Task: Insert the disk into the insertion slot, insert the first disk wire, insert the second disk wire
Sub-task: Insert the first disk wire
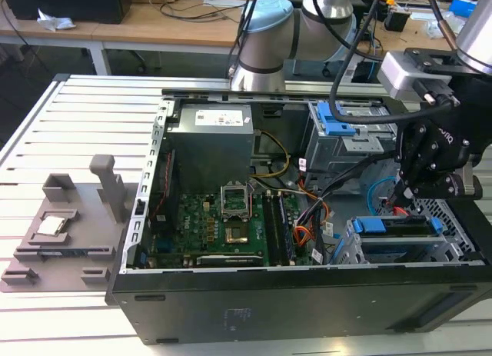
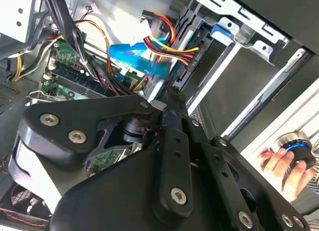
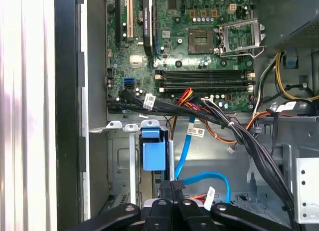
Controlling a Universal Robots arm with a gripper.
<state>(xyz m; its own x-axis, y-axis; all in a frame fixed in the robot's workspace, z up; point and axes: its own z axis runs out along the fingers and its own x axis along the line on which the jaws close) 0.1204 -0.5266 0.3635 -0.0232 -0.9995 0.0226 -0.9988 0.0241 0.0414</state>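
Hovering hand (image 1: 402, 193) — just above disk (image 1: 393, 227) edge

A white slatted worktable (image 1: 69, 118) lies lower than the fingers (image 1: 407, 183) of the gripper (image 1: 401, 194) and runs well away from them toward the exterior view's left. In the first wrist view its slats (image 3: 25, 91) are brightly but unevenly lit. Far beyond the fingers stand light wooden desks (image 1: 154, 21) on white legs (image 1: 98, 58), strewn with dark cables (image 1: 192, 10). A black box (image 1: 61, 2) sits on one. Dark floor (image 1: 38, 64) shows under the desks.
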